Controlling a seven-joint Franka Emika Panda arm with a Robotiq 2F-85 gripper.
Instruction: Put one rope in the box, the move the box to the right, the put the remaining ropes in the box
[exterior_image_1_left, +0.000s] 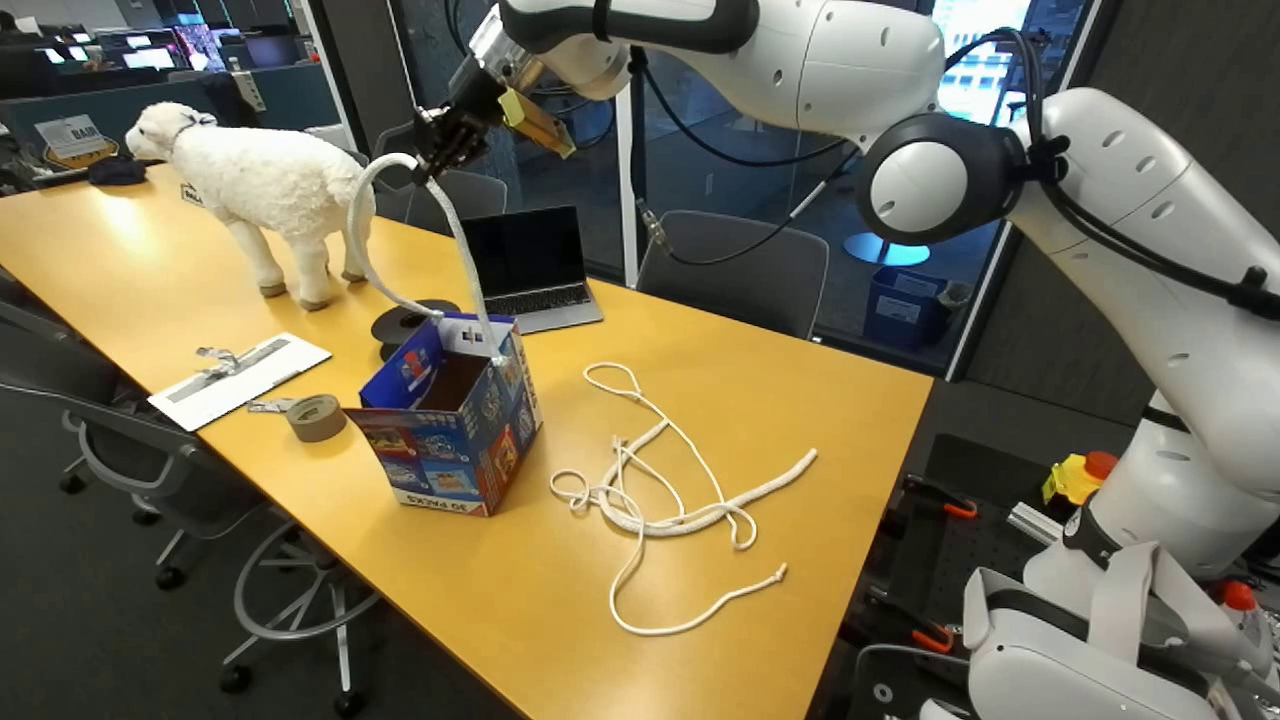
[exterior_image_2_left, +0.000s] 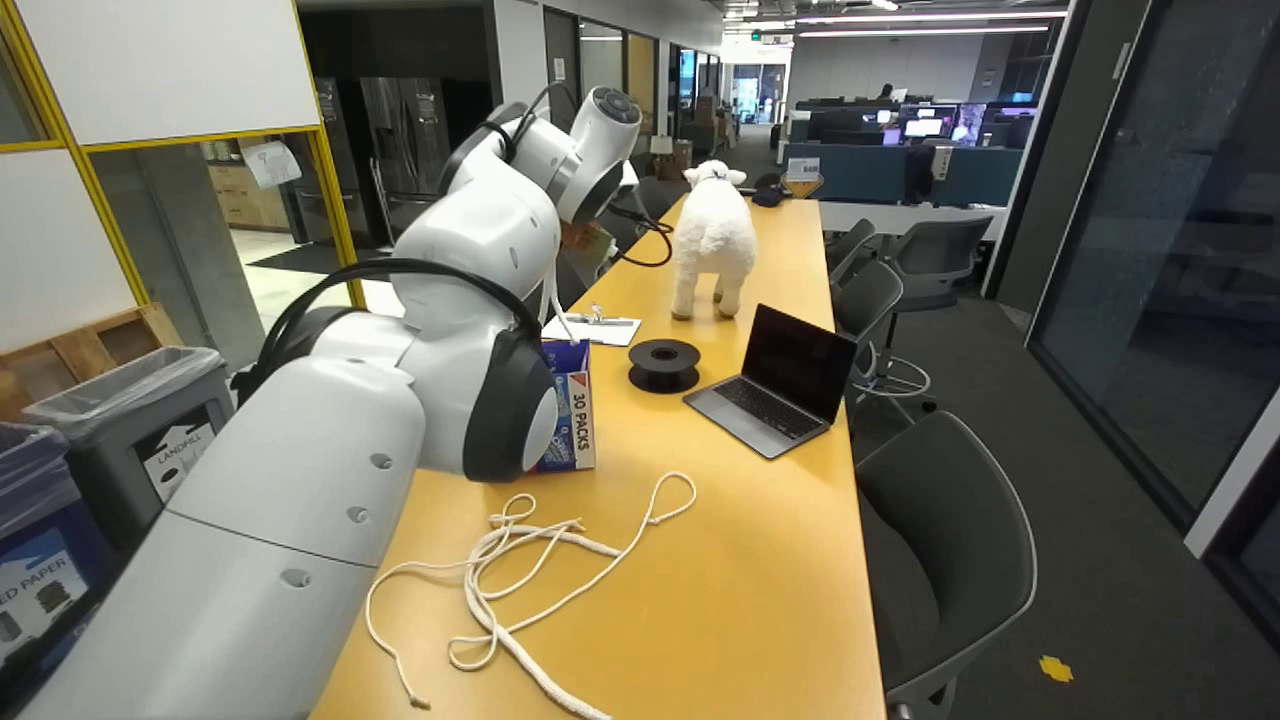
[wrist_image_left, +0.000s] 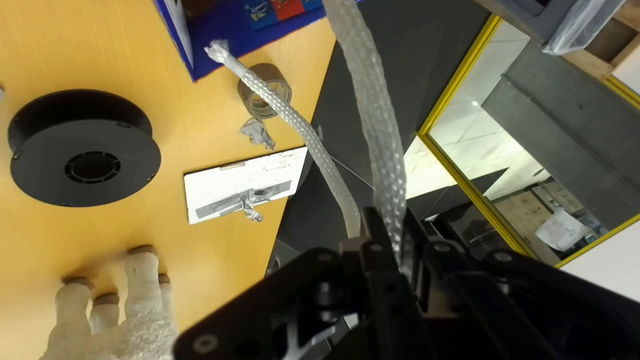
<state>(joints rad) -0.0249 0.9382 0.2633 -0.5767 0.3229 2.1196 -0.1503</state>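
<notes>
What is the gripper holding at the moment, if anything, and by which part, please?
The gripper holds a thick white rope, pinched partway along, roughly mid-length, with both sides hanging down toward the blue box.

soft, even light covers the yellow desk (exterior_image_1_left: 570, 580), paling to glare near its far end. behind the arm (exterior_image_1_left: 920, 190) i see a window (exterior_image_1_left: 975, 90) burned out to bluish white. overhead, strip lights (exterior_image_2_left: 930, 17) glow faintly pink. weak shadows pool beneath the toy sheep (wrist_image_left: 142, 320). in the wrist view the fingers (wrist_image_left: 382, 285), close up, look dark and out of focus.
</notes>
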